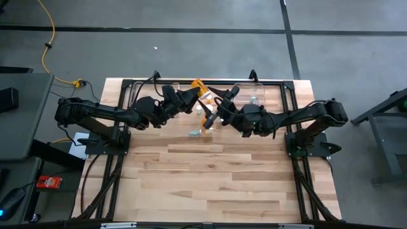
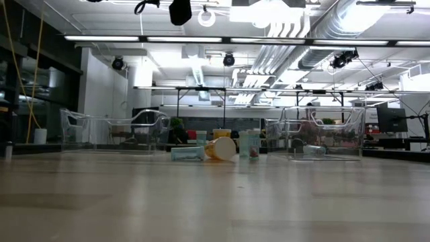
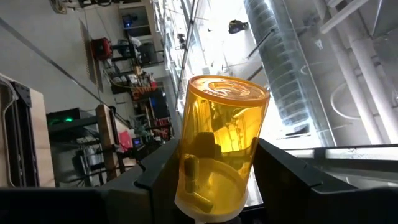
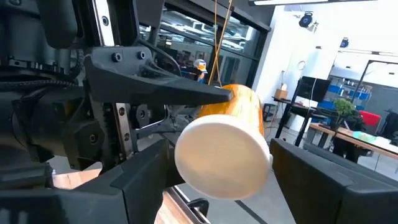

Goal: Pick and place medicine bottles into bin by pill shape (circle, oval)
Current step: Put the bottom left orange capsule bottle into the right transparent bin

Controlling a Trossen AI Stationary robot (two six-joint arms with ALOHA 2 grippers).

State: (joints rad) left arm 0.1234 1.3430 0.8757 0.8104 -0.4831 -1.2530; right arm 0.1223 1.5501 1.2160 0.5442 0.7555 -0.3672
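Observation:
An orange medicine bottle [image 3: 221,137] with a white cap [image 4: 221,158] is held high above the far middle of the table. It lies about level, and oblong yellow pills [image 3: 189,171] rest inside near the cap. My left gripper [image 1: 194,94] comes from the left and is shut on its body. My right gripper [image 4: 221,149] comes from the right and is open, with one finger on either side of the cap, which faces it. Other small bottles [image 1: 194,132] stand or lie on the table below, one of them an orange one on its side [image 2: 222,148]. My left gripper pinches the bottle's orange body [image 3: 186,155] between its two fingers [image 3: 155,180], about midway along it. The fingers come about level from the table's left and lie across the bottle, with one finger on its upper side [image 4: 186,93]. The bottle is lifted clear, its cap end toward my right gripper.
Two clear bins stand along the far edge, one at the left [image 2: 114,131] and one at the right [image 2: 322,131]. The right bin holds a bottle [image 1: 253,100]. The near half of the wooden table [image 1: 216,184] is bare wood.

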